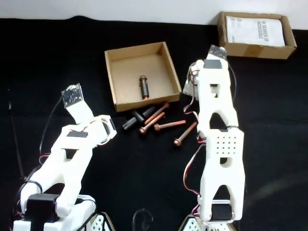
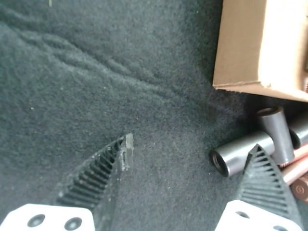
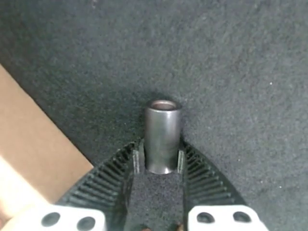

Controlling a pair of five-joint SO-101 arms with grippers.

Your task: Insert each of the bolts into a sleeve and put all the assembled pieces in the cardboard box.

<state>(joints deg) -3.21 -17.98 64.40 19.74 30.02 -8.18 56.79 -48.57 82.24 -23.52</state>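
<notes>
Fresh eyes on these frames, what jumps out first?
The right gripper clamps a dark sleeve beside the cardboard box, which holds one assembled piece. Loose bolts and sleeves lie scattered between the box and the arms, with the left gripper open next to them.

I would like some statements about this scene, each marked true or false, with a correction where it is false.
1. The right tool is shut on a sleeve. True.
2. The left tool holds a bolt. False: it is open and holds nothing.
3. One assembled piece lies in the cardboard box. True.
4. Every bolt is already in the box. False: several loose bolts lie outside it.
</notes>
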